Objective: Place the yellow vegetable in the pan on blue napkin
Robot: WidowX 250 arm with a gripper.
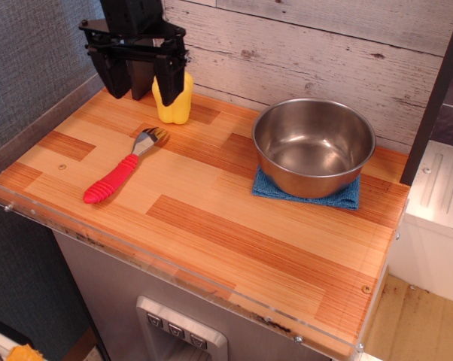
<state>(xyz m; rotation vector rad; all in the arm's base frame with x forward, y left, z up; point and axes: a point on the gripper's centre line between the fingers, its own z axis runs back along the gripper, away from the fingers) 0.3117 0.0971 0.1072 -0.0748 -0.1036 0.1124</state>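
a: status?

b: gripper (145, 84) is at the back-left corner of the wooden counter (211, 218), up by the plank wall (324, 45). fingers (174, 81) spread wide, nothing between them. so it's released, not grasping.

a: where's the yellow vegetable?

b: yellow vegetable (174, 101) stands upright on the counter near the wall, just beside the camera-right finger. that finger overlaps its top in this view. i can't tell if it's touching or only in front.

a: so not centred?

b: my read is no. the pepper lies off to the camera-right of the gap between the fingers, long axis vertical. the move i'd call for is a shift toward it so the fingers straddle it, then close across its lobed sides.

a: target?

b: pan (314, 147) sits on the blue napkin (339, 197) at the right side of the counter, well apart from the pepper. pan looks empty. red-handled fork (121, 175) lies to the left of the pepper, nearer the front, likely clear of the carry path.

a: risk?

b: glossy plastic, could slip or get tipped by that near finger.
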